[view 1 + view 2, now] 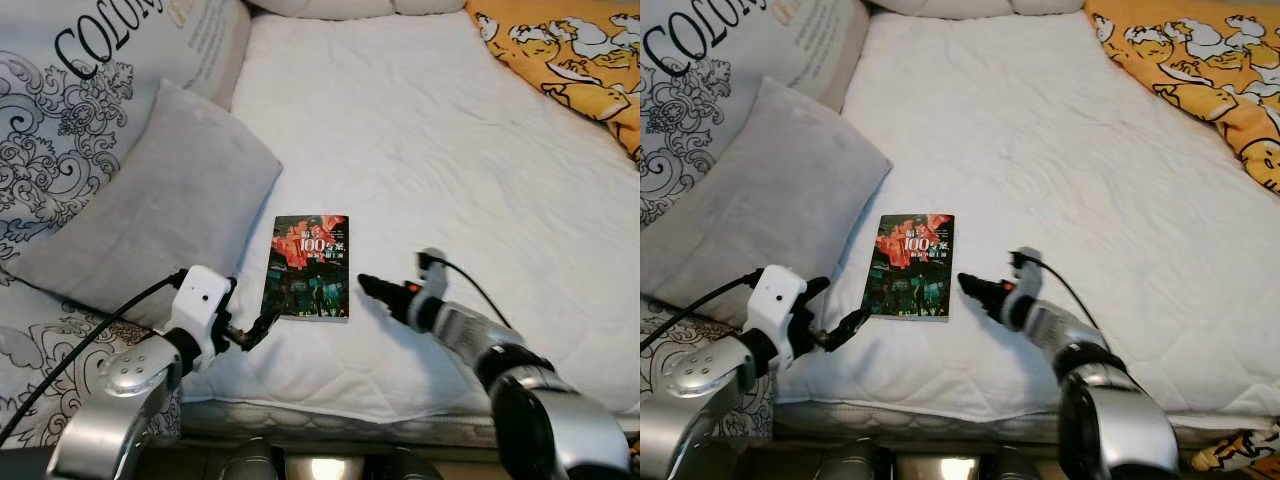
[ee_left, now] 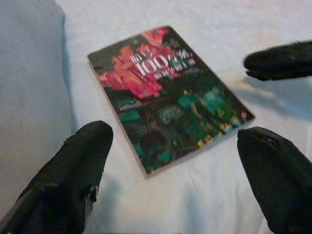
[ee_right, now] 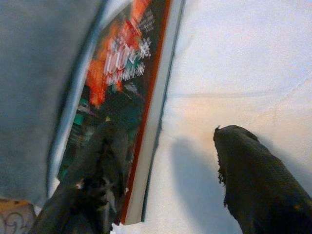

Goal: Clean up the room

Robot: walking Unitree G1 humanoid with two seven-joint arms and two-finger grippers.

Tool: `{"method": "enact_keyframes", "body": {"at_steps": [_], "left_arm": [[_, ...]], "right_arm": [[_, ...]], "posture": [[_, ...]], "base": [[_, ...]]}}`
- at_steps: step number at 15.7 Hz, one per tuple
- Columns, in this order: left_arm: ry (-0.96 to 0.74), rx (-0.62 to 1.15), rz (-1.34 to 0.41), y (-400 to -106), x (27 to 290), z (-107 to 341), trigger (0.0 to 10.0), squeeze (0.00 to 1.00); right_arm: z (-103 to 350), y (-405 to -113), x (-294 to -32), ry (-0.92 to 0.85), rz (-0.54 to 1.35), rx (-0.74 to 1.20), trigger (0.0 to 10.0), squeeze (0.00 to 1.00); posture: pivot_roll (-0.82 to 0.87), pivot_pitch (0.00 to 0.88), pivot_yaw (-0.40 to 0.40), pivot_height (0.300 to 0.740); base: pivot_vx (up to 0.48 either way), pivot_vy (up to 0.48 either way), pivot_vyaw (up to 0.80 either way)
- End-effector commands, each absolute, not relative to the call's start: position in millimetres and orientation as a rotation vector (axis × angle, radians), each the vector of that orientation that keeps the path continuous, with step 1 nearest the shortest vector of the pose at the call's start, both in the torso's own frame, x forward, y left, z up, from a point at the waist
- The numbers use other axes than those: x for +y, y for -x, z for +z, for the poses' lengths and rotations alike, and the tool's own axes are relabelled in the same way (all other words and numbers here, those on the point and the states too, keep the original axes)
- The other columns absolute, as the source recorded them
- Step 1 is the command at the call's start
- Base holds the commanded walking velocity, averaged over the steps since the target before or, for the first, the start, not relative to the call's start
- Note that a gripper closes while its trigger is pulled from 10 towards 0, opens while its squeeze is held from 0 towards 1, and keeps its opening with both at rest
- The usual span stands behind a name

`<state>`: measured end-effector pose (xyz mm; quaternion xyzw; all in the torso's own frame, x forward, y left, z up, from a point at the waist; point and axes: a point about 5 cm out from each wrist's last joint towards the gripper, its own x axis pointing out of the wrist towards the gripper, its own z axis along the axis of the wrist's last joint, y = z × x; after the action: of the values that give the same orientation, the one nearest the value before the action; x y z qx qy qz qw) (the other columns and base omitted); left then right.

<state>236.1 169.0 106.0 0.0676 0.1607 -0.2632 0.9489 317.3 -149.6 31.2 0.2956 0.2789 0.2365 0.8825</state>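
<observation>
Flanking a book on the bed, both grippers hover at the near edge.

Lying flat on the white quilt, just beside a grey pillow, the book shows its dark red-and-green cover. The left gripper is by its near left corner, fingers spread and holding nothing. The right gripper is just beside the book's right edge, fingers also parted and empty. An orange blanket lies at the far right.
</observation>
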Motion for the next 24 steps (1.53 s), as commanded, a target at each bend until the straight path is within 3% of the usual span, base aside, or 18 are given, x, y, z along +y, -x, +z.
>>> {"method": "enact_keyframes", "body": {"at_steps": [1, 4, 7, 11, 24], "left_arm": [[-0.13, 0.329, -0.536, -235, 167, 104, 10.0, 0.17], [-0.104, 0.243, -0.449, -250, 152, 102, 10.0, 0.18], [-0.101, 0.201, -0.319, -257, 149, 102, 10.0, 0.18], [-0.084, 0.185, -0.179, -255, 161, 101, 10.0, 0.18], [-0.109, 0.15, -0.09, -257, 169, 102, 10.0, 0.18]], "right_arm": [[34, -318, -152, -0.615, 0.511, 0.546, 10.0, 1.0], [50, -313, -163, -0.46, 0.469, 0.372, 10.0, 1.0], [68, -301, -163, -0.434, 0.4, 0.27, 10.0, 1.0], [73, -289, -171, -0.266, 0.205, 0.239, 10.0, 1.0], [78, -281, -172, -0.143, 0.133, 0.227, 10.0, 1.0]], "posture": [[0.16, 0.08, 0.01, 0.74], [0.09, 0.058, 0.017, 0.74], [0.06, 0.045, 0.006, 0.74], [0.06, 0.054, -0.024, 0.74], [0.07, 0.045, -0.031, 0.74]], "base": [[0.0, 0.0, 0.0], [0.0, 0.0, 0.0], [0.0, 0.0, 0.0], [0.0, -0.213, 0.0], [0.0, -0.318, 0.0]]}}
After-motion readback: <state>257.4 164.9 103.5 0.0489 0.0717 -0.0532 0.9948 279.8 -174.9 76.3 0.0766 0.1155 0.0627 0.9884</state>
